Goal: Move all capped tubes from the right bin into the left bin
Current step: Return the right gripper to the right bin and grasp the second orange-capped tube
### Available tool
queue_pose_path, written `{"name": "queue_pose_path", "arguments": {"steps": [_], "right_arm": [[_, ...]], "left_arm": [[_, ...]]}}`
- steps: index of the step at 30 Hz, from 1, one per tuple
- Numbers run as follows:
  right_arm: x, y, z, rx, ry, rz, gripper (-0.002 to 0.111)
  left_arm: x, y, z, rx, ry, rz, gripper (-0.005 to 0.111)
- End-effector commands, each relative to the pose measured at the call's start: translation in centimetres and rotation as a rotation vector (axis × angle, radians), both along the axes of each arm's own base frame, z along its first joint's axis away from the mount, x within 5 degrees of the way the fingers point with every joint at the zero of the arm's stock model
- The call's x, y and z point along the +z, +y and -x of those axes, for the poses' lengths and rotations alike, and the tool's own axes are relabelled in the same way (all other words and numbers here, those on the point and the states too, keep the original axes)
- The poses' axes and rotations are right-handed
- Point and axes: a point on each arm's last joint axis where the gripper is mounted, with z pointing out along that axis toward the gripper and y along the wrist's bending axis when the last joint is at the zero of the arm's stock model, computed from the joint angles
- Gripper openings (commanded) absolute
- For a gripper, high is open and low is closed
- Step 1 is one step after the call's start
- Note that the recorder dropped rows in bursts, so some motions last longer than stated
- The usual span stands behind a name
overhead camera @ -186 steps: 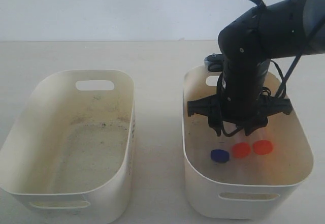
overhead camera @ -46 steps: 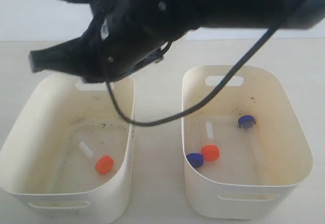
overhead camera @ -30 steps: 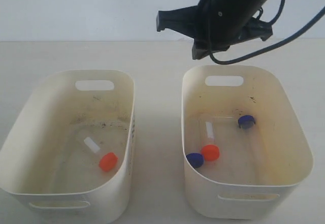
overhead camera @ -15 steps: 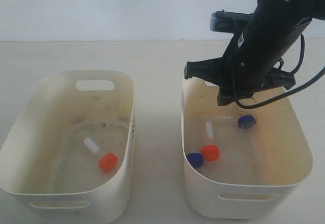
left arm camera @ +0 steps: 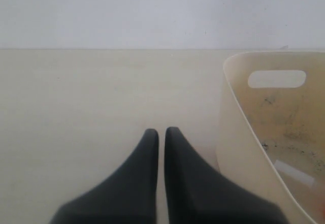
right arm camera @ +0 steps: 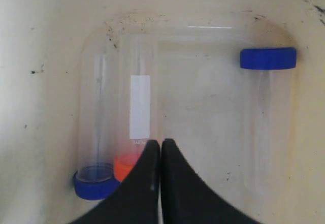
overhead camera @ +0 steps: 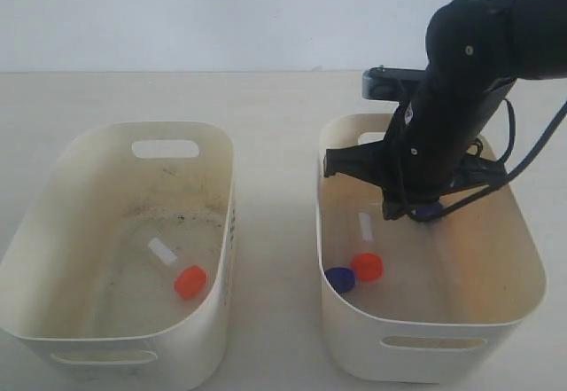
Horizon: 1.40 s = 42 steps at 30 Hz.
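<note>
Right arm (overhead camera: pixel 447 134): lower than half a second ago; it now reaches down inside the right bin (overhead camera: pixel 523 258), at the right of the exterior frame, and covers most of the far blue cap that showed clearly before.
Right gripper (right arm camera: pixel 161 144): jaws pressed together with nothing between them; tips hang above the bin floor, just beside the cap end of the labelled tube (right arm camera: pixel 140 107).
Left bin (overhead camera: pixel 27 258): at the left of the exterior frame; it holds one delivered tube (overhead camera: pixel 180 271), orange-capped, lying flat on the speckled floor where it lay a second ago.
Left gripper (left arm camera: pixel 161 132): jaws closed to a hairline gap and empty, over bare table (left arm camera: pixel 76 107) near the left bin's outer wall.
Right bin contents: three capped tubes. The labelled tube has an orange cap. The near blue-capped tube (right arm camera: pixel 94 181) lies alongside it. The far blue-capped tube (right arm camera: pixel 268 58) lies apart, with its cap turned the opposite way.
Progress: one tube across and three left, judging by the count in each bin.
Step in hand: approach for the next pick, by judgement. The jaws would have to open before any grasp.
</note>
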Motion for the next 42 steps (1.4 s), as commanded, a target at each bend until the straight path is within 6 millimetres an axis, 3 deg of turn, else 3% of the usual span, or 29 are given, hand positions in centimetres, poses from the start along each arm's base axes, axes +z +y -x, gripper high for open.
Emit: {"name": "queue_pose_path", "arguments": {"steps": [1,8,16,29,34,42], "right_arm": [[-0.8,-0.1,-0.2,0.014,0.012,0.017,0.0],[-2.7,0.4,-0.5,0.013,0.066,0.01,0.003],[-2.9,0.9,-0.6,0.034,0.055,-0.036,0.044],[-4.6,1.0,-0.8,0.058,0.095,-0.005,0.045],[-4.6,1.2,-0.9,0.06,0.084,-0.019,0.065],[-4.9,1.2,-1.0,0.066,0.084,-0.009,0.053]], "left_arm": [[-0.1,0.0,0.0,-0.003,0.001,0.011,0.004],[-0.1,0.0,0.0,-0.003,0.001,0.011,0.004],[-0.1,0.0,0.0,-0.003,0.001,0.011,0.004],[-0.1,0.0,0.0,-0.003,0.001,0.011,0.004],[-0.1,0.0,0.0,-0.003,0.001,0.011,0.004],[-0.1,0.0,0.0,-0.003,0.001,0.011,0.004]]}}
